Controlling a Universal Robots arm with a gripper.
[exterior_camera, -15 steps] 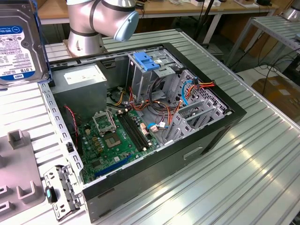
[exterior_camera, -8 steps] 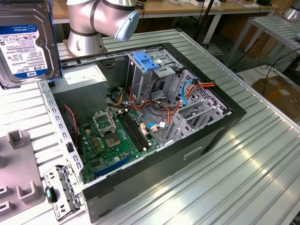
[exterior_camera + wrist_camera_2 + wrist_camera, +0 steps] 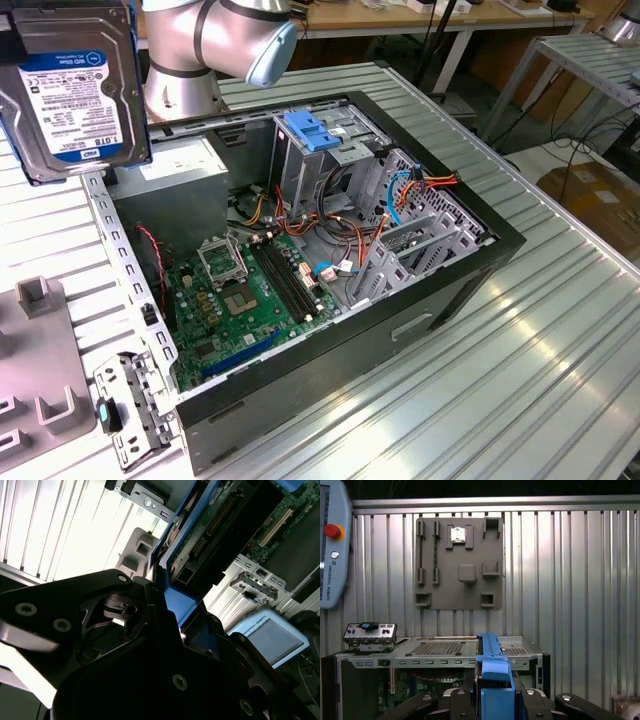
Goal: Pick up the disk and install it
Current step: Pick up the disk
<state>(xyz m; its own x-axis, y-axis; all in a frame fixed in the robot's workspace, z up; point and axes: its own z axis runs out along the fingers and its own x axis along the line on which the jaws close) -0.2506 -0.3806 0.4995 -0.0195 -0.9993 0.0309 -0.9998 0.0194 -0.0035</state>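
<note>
The disk [image 3: 70,95] hung aloft at the exterior view's left, near the open computer case [image 3: 420,310]. In the first wrist view, the gripper [image 3: 495,700] clamped its blue rail.

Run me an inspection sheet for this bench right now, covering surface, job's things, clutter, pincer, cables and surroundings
Surface: ribbed metal table carrying an open computer case.
Job's things: disk held up off the table, label towards the exterior view, not yet in the case.
Clutter: grey fixture plate flat on the table; metal bracket beside the case corner.
Grippers: pincer shut on the disk at its blue rail.
Cables: red, orange, blue and yellow wires bundled inside the case; none seen across the table.
Surroundings: teach pendant on the table; another metal bench beyond.
</note>
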